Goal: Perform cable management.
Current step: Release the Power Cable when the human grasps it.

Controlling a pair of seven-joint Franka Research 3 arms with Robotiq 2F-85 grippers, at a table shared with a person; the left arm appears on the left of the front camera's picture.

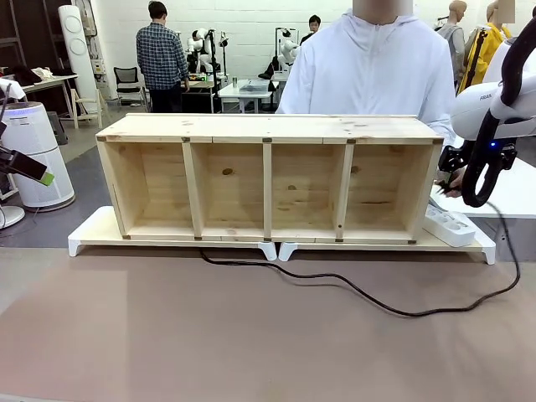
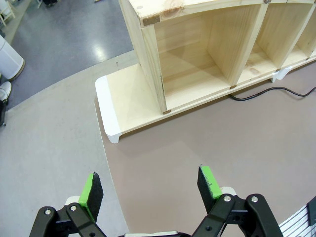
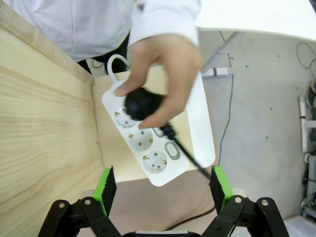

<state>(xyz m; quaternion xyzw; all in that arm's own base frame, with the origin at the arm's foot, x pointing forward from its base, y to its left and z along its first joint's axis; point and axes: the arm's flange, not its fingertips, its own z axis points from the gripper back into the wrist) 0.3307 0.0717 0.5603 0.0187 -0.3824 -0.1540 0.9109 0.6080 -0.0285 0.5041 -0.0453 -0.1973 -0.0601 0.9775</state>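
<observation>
Nearest, L gripper (image 2: pixel 150 190) is seen spread wide over bare brown tabletop (image 2: pixel 207 148), nothing betw. its green pads (image 2: pixel 90 190). R gripper (image 3: pixel 164 187) is likewise held wide, nothing gripped, hovering above the white power strip (image 3: pixel 190 118). In front view the cable (image 1: pixel 360 295) is laid on the table from approx. 6 o'clock of the wooden shelf (image 1: pixel 268 127) out toward 4 o'clock, looping up at the R arm. Its plug (image 3: pixel 140 104) is pinched in the person's hand (image 3: pixel 165 74) at 12 o'clock of the R gripper, right at the strip's top socket. Shelf is stood on white risers (image 1: pixel 88 228).
</observation>
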